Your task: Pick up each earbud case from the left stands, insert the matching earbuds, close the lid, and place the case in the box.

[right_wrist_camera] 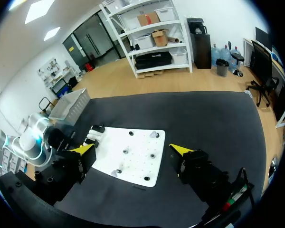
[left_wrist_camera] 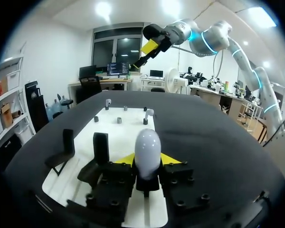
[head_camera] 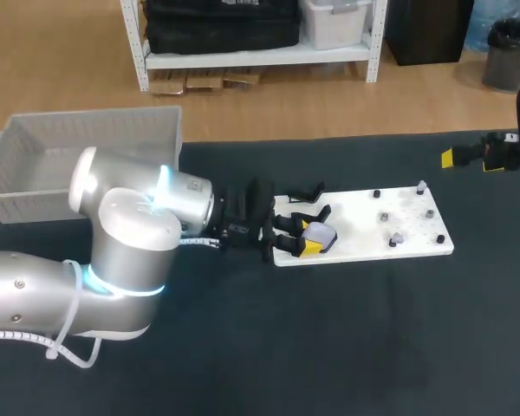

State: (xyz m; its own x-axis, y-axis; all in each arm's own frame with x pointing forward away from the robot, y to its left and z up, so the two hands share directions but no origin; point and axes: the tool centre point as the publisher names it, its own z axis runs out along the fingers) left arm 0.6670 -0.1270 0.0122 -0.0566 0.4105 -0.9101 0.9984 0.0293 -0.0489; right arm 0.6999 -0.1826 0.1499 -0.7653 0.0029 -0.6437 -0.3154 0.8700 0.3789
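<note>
Black table [head_camera: 329,347] carries the white board [head_camera: 355,221], at whose left end my left gripper [left_wrist_camera: 147,160] pinches the pale earbud case [left_wrist_camera: 147,145] while my right gripper [right_wrist_camera: 133,152] hangs spread far off, so I judge only the pickup begun, with earbuds [head_camera: 398,236], closing and box [head_camera: 35,143] all remaining.

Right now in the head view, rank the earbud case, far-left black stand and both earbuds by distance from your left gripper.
1. earbud case, held in the left gripper.
2. black stand, at the white board's far-left corner.
3. near earbud, on the board's right part, nearer edge.
4. far earbud, at the far-right corner.
</note>
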